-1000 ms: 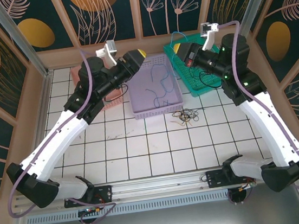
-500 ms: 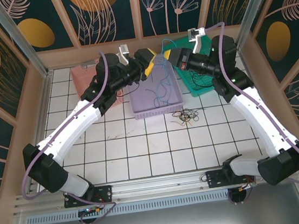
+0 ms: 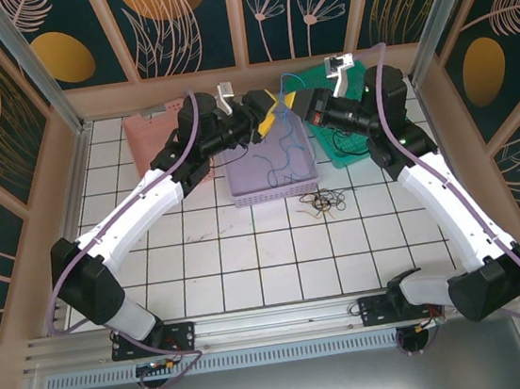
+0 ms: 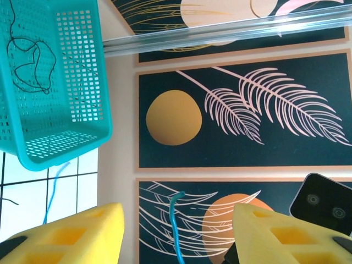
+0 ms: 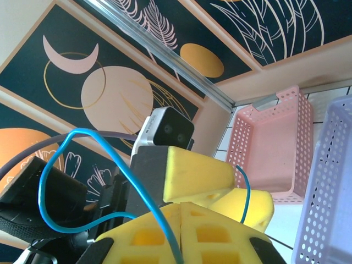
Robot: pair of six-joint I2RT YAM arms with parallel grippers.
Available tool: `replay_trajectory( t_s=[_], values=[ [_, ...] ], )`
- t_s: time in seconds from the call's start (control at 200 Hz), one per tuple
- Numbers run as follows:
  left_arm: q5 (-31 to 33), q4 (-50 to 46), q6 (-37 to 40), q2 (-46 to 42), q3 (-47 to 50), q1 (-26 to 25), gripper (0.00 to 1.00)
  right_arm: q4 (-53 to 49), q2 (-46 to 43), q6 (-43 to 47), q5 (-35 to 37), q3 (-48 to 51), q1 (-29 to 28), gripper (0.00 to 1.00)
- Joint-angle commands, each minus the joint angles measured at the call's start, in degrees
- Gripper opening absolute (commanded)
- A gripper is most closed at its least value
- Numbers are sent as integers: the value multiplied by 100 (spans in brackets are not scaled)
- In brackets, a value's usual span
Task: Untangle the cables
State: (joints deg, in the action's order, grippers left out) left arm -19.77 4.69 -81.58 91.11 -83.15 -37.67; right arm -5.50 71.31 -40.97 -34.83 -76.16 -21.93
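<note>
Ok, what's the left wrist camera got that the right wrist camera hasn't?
Left wrist: the teal basket with a dark wire inside. Right wrist: the pink basket, the purple basket at the edge, and the right gripper shut on the blue cable. Both: that cable, the left gripper and painted wall panels.

Top view, upper centre: you see the left basket, middle basket and right basket in a row. Over the middle one the left gripper meets the right gripper, a cable hanging below them. The cable clump lies on the table, just below-right of that basket.
</note>
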Motion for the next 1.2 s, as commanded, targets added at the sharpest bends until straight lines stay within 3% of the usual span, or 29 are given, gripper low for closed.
replay_trajectory(
  t_s=[0.0, 0.135, 0.25, 0.325, 0.395, 0.666, 0.876, 1.046, 1.196],
  values=[
    [-141, 270, -244, 89, -23, 2, 54, 337, -81, -95, -129, 46, 31, 0],
    [-146, 508, -346, 204, -152, -2, 51, 330, -99, -94, -129, 112, 31, 0],
    [-174, 613, -385, 256, -154, 1, 38, 347, -108, -99, -129, 149, 29, 0],
    [-162, 639, -391, 259, -131, -1, 23, 349, -100, -104, -125, 141, 29, 0],
    [-62, 590, -344, 224, -125, 35, 0, 300, -100, -86, -129, 127, 38, 0],
    [109, -40, 256, 47, -641, 757, 0, -595, -220, 324, 10, 205, 33, 0],
    [-106, -473, 872, 460, -1897, 1267, 0, -1686, -94, 930, 83, 263, -97, 0],
    [-263, -691, 1323, 1173, -3100, 1393, 0, -2460, 331, 1347, -62, 156, -694, 0],
    [-281, -618, 1527, 1702, -3920, 1515, 0, -2463, 445, 1329, -394, 424, -1101, 0]
  ],
)
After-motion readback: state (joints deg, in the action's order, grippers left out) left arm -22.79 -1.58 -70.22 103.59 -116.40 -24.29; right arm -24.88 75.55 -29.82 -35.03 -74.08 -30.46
